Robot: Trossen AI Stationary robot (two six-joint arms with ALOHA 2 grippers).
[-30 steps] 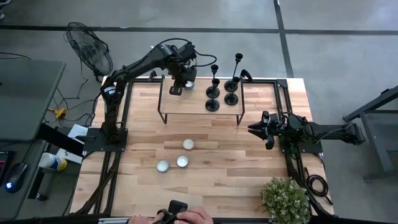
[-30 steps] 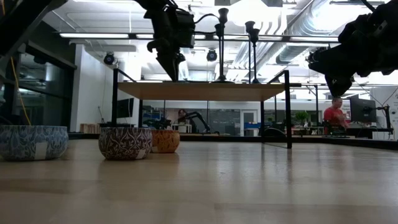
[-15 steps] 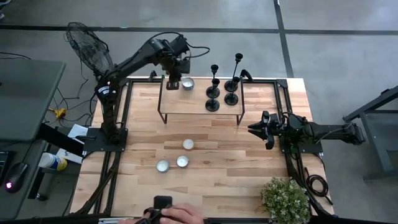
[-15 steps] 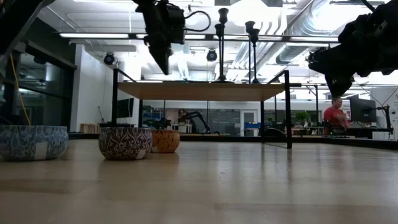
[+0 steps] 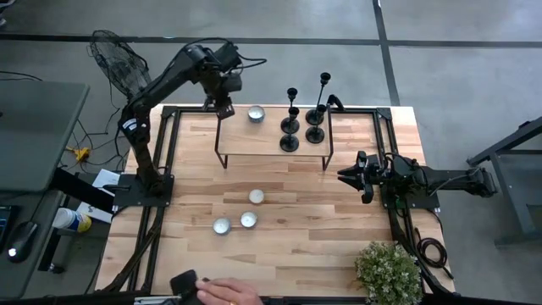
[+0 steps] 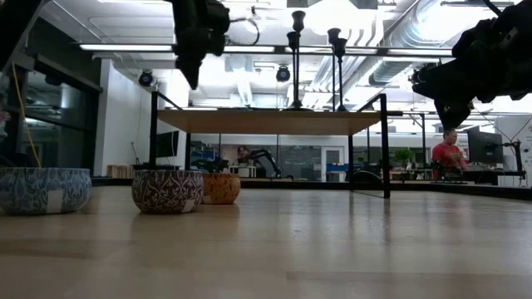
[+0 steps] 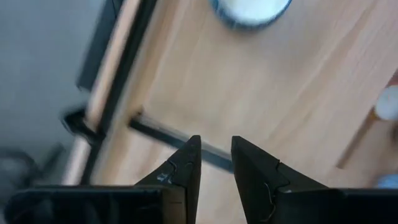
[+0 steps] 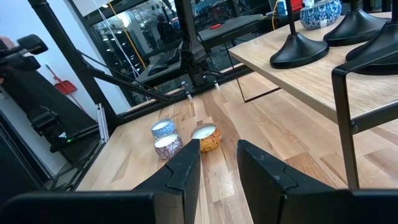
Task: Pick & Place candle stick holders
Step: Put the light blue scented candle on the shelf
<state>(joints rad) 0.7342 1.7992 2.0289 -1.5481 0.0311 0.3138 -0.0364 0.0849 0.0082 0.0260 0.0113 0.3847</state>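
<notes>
Several black candle stick holders (image 5: 302, 125) stand on their round bases on the right half of a raised wooden shelf (image 5: 271, 135); they also show in the low view (image 6: 296, 58) and the right wrist view (image 8: 298, 48). My left gripper (image 5: 223, 108) hangs open above the shelf's far left corner, pointing down, with nothing between its fingers (image 7: 214, 155). A little to its right a white candle tin (image 5: 256, 113) sits on the shelf. My right gripper (image 5: 345, 175) waits open and level at the table's right side.
Three candle tins (image 5: 241, 213) sit on the table in front of the shelf. A potted plant (image 5: 388, 271) stands at the near right corner. A person's hand (image 5: 224, 291) with a dark object is at the near edge. A fan (image 5: 118, 58) stands beyond the far left corner.
My left gripper has moved up and toward the table's left, away from the candle tin on the shelf, and its wrist has rolled. The tin stays where it was. The person's hand at the near edge has shifted left.
</notes>
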